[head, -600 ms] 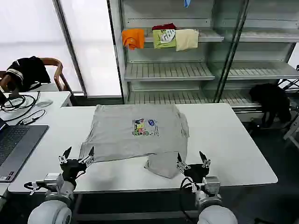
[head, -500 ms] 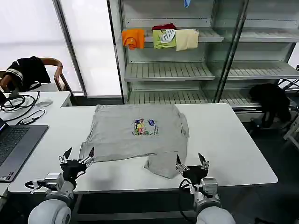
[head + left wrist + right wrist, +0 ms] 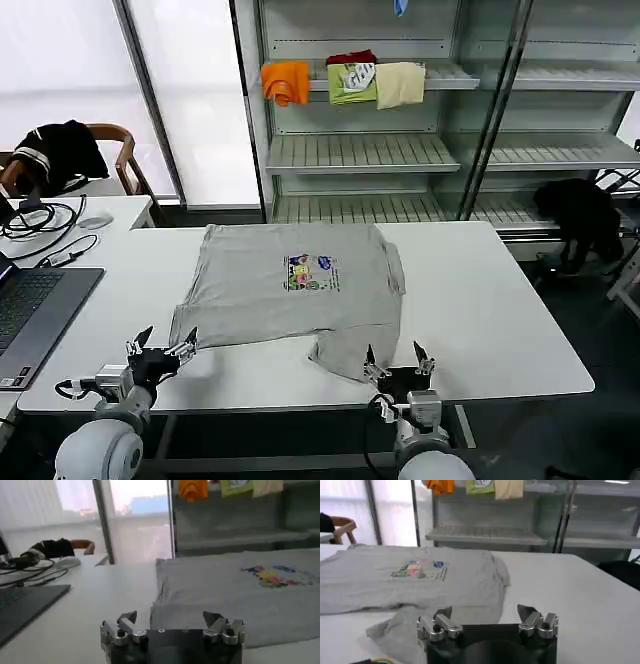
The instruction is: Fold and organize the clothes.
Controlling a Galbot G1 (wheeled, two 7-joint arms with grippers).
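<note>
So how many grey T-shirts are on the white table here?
1: the grey T-shirt lies spread on the white table, between the open left gripper and open right gripper at the near edge. Nothing suggests another beneath it.

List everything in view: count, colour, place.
T-shirt: 1, light grey, chest print, spread on white table.
Hanging garments: orange, green, cream, on shelf rack behind.
Laptop: 1, dark, left desk.
Cables: black, left desk.
Chair: 1, wooden, dark garment draped on it.
Black garment: 1, far right.
Left gripper: open, near shirt's left hem corner.
Right gripper: open, at the near sleeve.
</note>
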